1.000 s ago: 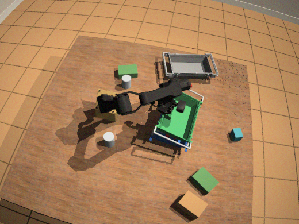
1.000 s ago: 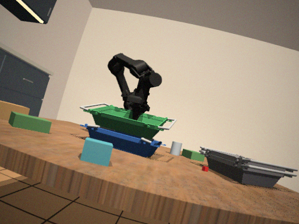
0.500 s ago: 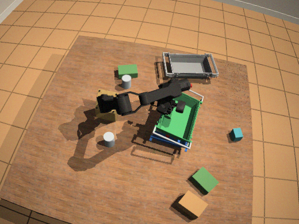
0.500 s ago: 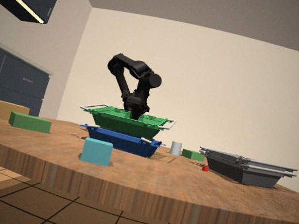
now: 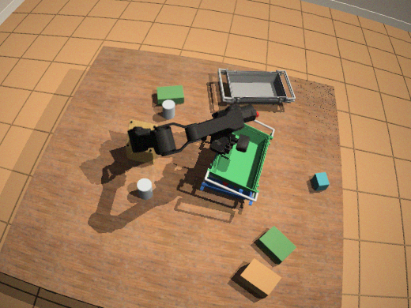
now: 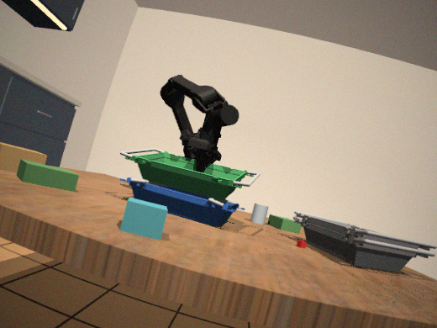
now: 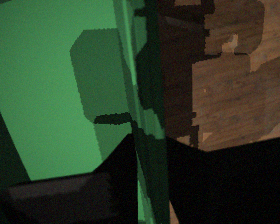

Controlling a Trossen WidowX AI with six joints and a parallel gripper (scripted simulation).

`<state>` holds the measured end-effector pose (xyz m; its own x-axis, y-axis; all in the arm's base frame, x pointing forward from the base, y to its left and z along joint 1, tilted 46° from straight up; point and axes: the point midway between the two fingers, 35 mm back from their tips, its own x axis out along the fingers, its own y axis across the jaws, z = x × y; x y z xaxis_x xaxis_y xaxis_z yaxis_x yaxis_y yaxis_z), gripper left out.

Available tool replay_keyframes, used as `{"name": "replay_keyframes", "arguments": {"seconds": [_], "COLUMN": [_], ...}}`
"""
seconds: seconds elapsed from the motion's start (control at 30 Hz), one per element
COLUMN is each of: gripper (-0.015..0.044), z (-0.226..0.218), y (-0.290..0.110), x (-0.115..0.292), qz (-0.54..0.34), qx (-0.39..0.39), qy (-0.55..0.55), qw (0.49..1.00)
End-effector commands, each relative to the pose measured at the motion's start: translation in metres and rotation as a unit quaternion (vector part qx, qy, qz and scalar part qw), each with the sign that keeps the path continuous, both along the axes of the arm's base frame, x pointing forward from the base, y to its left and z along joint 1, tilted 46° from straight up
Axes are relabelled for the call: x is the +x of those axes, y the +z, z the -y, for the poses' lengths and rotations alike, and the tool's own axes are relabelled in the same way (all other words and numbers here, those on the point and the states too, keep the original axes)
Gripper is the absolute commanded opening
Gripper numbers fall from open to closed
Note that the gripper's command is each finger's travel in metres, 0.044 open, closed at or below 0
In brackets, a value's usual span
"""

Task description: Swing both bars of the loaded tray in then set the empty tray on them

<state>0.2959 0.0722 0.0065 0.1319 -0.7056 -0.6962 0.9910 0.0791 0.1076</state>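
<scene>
My gripper (image 5: pixel 227 143) (image 6: pixel 202 163) (image 7: pixel 140 137) is shut on the long side wall of the empty green tray (image 5: pixel 245 169) (image 6: pixel 176 180) (image 7: pixel 45 100). It holds the tray right over the loaded blue tray (image 5: pixel 206 187) (image 6: pixel 181 205), slightly tilted. The green tray covers nearly all of the blue one, and the load is hidden. I cannot tell whether the two touch. The green tray's own white wire bars (image 5: pixel 231 188) (image 6: pixel 140 151) stick out past its ends. Short white pieces of the blue tray's bars (image 6: pixel 216 202) show at its rim under the green tray.
A grey tray (image 5: pixel 253 73) (image 6: pixel 357 251) lies at the back. Around it are green blocks (image 5: pixel 171 94) (image 5: pixel 277 244) (image 6: pixel 47 174), an orange block (image 5: pixel 260 277), a cyan cube (image 5: pixel 320 181) (image 6: pixel 144 219), two white cylinders (image 5: pixel 168 109) (image 5: pixel 145 189) and a small red piece (image 6: pixel 301 243).
</scene>
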Motion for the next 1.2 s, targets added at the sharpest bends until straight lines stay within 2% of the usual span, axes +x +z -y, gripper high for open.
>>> {"name": "replay_keyframes", "arguments": {"seconds": [0.0,1.17], "gripper": [0.0000,0.0000], "z": [0.0049,0.0108], "y": [-0.0019,-0.0079], "x": [-0.0024,-0.0044], "qz": [-0.009,-0.009], "qx": [0.000,0.000], "qy": [-0.007,-0.007], "qw": [1.000,1.000]}}
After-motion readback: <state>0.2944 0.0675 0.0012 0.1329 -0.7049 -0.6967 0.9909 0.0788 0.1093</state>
